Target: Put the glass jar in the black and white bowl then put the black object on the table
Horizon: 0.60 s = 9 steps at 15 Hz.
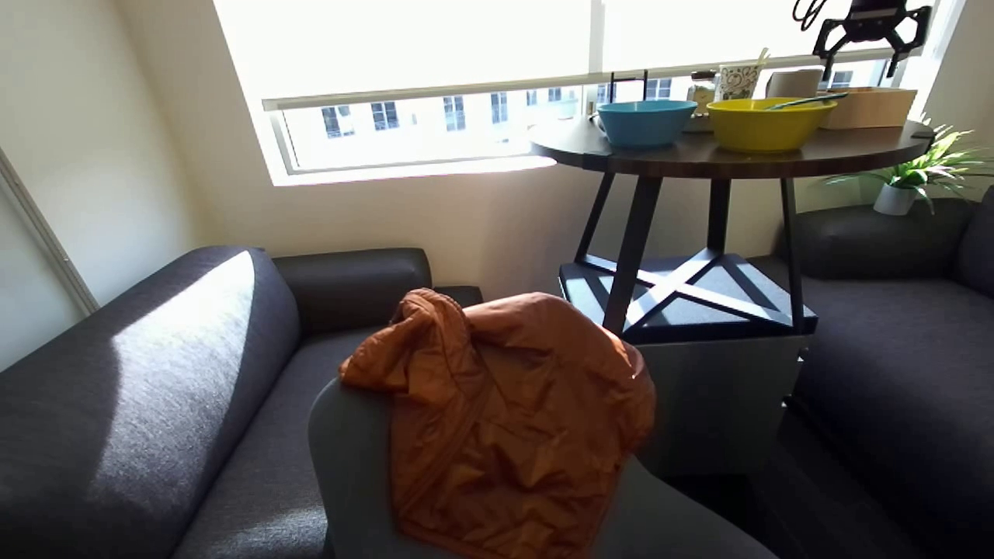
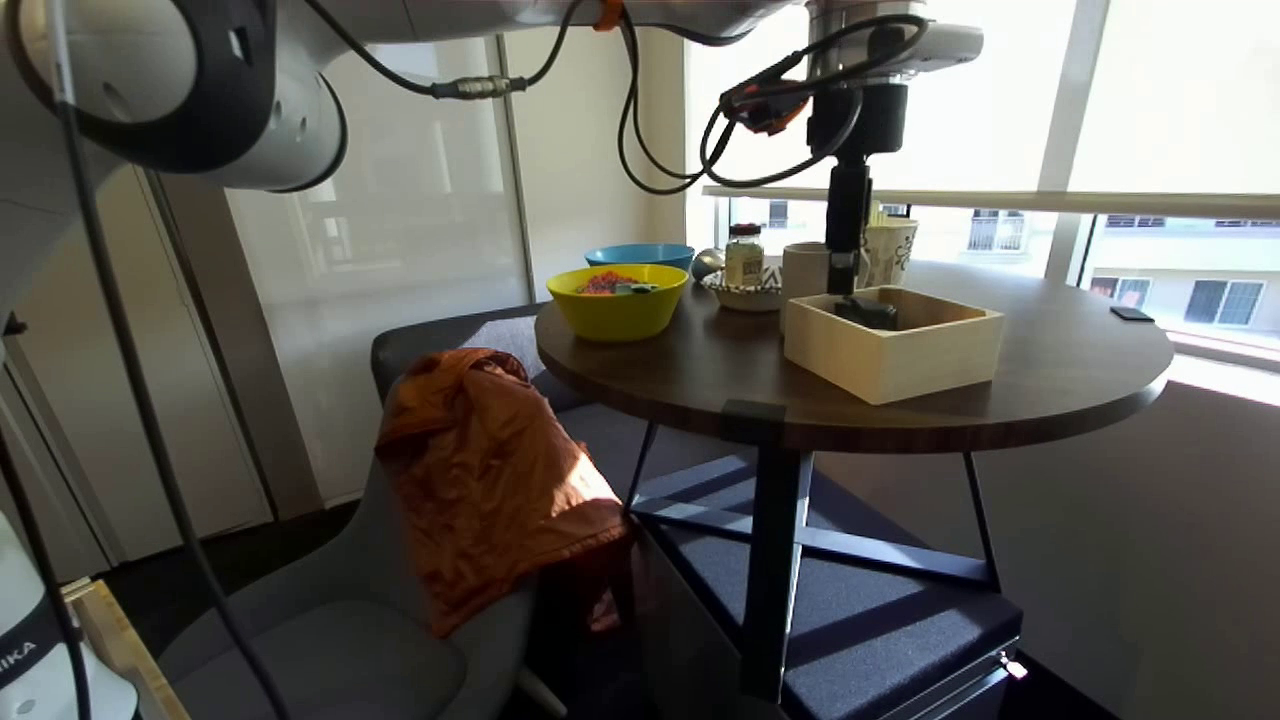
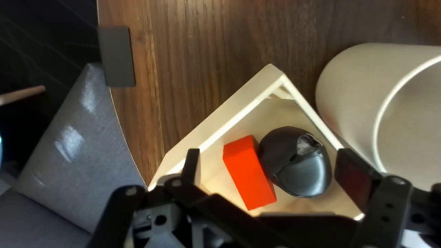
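The black object (image 3: 296, 162), dark and roundish, lies in the wooden box beside an orange block; it also shows in an exterior view (image 2: 868, 314). My gripper (image 3: 270, 163) is open above the box, its fingers on either side of the object and block, holding nothing. It also shows open in an exterior view (image 1: 860, 71). The glass jar (image 2: 744, 260) with a dark lid stands upright, apparently inside the black and white bowl (image 2: 752, 298). The jar also shows partly in an exterior view (image 1: 702, 95). The round dark-brown table (image 2: 680, 375) bears all these.
The light wooden box (image 2: 890, 362) stands near the table edge, with the orange block (image 3: 249, 172) inside. A beige cup (image 3: 358, 89) stands against it. A patterned cup (image 2: 892, 250), a yellow bowl (image 2: 615, 318) and a blue bowl (image 1: 646, 124) stand nearby.
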### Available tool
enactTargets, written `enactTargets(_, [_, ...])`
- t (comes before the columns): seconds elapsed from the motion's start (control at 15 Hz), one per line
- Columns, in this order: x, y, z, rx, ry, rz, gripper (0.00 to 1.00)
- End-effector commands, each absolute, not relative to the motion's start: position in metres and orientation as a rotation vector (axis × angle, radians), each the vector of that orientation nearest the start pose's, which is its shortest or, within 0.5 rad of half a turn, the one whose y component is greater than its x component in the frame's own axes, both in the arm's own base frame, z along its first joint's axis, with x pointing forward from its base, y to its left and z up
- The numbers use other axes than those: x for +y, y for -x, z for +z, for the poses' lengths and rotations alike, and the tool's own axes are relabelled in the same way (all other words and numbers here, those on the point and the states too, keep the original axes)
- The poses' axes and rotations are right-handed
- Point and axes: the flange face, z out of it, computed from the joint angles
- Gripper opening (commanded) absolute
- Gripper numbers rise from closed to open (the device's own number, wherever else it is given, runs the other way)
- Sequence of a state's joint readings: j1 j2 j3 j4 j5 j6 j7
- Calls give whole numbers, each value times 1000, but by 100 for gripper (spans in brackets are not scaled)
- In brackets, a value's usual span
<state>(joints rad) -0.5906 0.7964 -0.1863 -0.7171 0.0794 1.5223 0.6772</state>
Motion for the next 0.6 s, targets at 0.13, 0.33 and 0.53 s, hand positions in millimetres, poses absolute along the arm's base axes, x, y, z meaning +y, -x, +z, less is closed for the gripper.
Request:
enactTargets(0.13, [-477,-586,496,2236,2162,-56,100])
enactTargets(0.33, [-479,-591,495,2276,2093,-98,100])
enactTargets(0.53, [-481,-596,488,2298,2052,-125,100])
